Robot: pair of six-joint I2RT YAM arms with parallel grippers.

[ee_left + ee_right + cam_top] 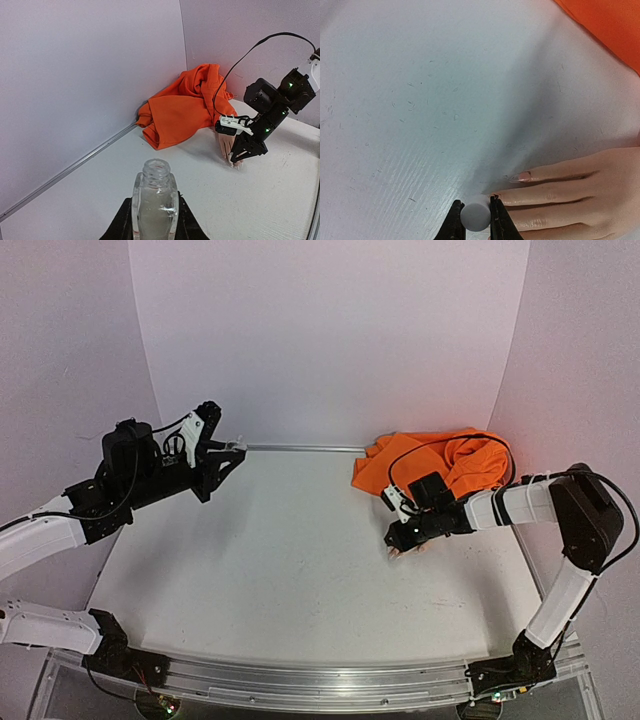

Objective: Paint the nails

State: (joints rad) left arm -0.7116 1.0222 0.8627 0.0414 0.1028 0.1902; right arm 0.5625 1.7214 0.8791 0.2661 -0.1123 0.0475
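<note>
Right wrist view puts the nails [522, 176] closest. One shows plainly on an upper finger, a small almond shape with a faint pinkish sheen, though I cannot tell whether that is fresh paint or the moulded finish. The others are hidden or out of frame.

They belong to the mannequin hand [570, 195], smooth, pale, skin-coloured plastic lying flat on the right part of the table [280, 540], fingers pointing toward the middle. Just beside the tip of the next finger, the right claw [475, 209] pinches a small white round cap [475, 218], matte and cylindrical. Any brush beneath it is hidden, so contact with a nail cannot be confirmed. My reading is that painting is under way at the fingertips, with no nail clearly finished.

Behind the wrist, the orange sleeve [180, 107] is soft fabric, crumpled in folds against the back wall. Well apart, on the left, the left claw [155, 227] is clamped on a clear bottle [155, 197] with a squarish body and threaded neck, uncapped and upright. The table is white with a fine grain and faint scratches.
</note>
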